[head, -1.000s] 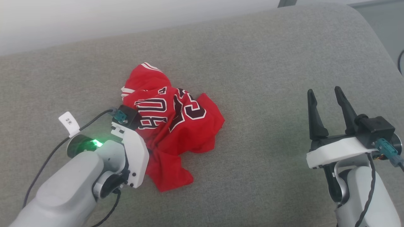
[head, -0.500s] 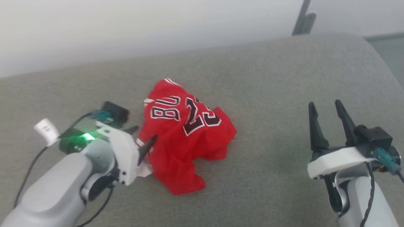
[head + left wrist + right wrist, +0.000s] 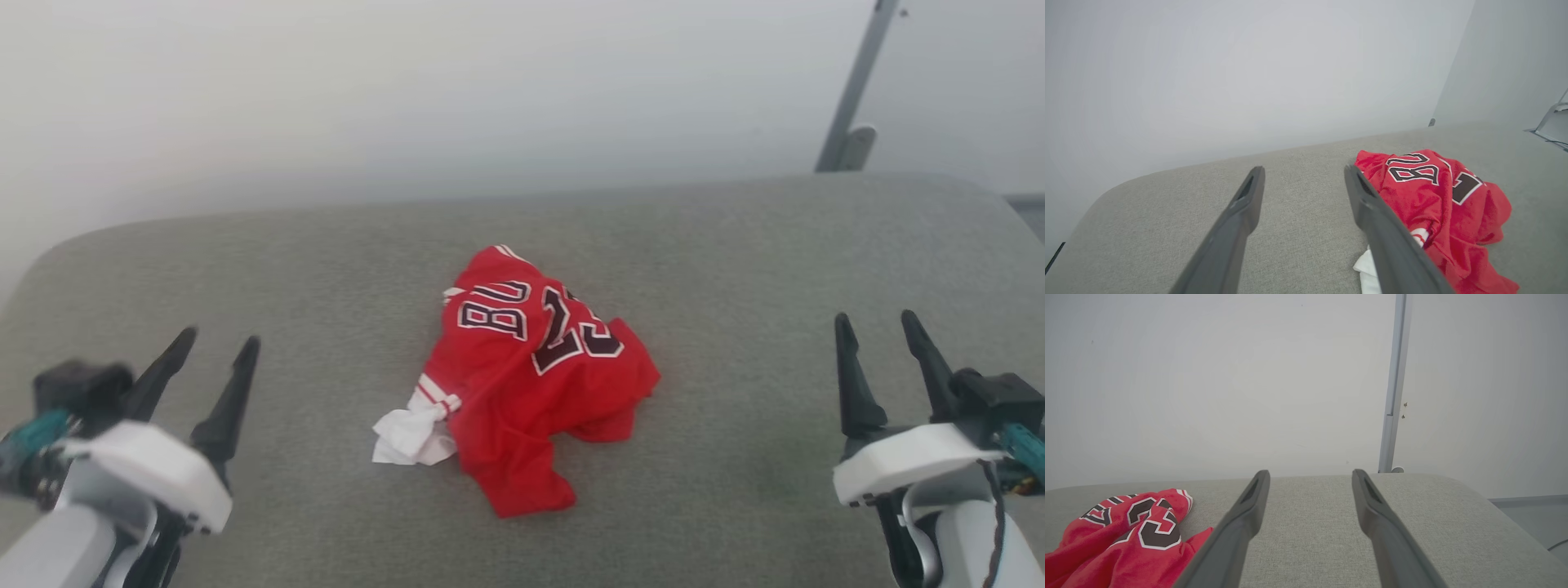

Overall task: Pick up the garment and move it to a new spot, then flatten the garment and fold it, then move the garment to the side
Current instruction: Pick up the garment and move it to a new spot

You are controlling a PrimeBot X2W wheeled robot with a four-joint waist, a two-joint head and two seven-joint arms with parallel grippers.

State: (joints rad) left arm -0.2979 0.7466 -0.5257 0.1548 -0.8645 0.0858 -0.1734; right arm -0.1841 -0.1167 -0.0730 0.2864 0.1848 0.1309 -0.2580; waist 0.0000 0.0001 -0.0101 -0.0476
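Head view: garment [image 3: 531, 376] crumpled on grey cushion [image 3: 735, 269]

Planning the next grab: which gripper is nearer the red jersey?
The left gripper: the white sleeve of the jersey lies close to its jaws, while a wider stretch of grey cushion separates the right gripper from the cloth.

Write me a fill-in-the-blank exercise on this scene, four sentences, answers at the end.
1. The crumpled shirt lying on the grey cushion is mostly ____ in colour.
2. The black number printed on it reads ____.
3. The sleeve poking out at the shirt's near left edge is ____ in colour.
4. The left end effector and the right end effector both hold nothing, their jaws standing ____.

Missing words: red; 23; white; open.
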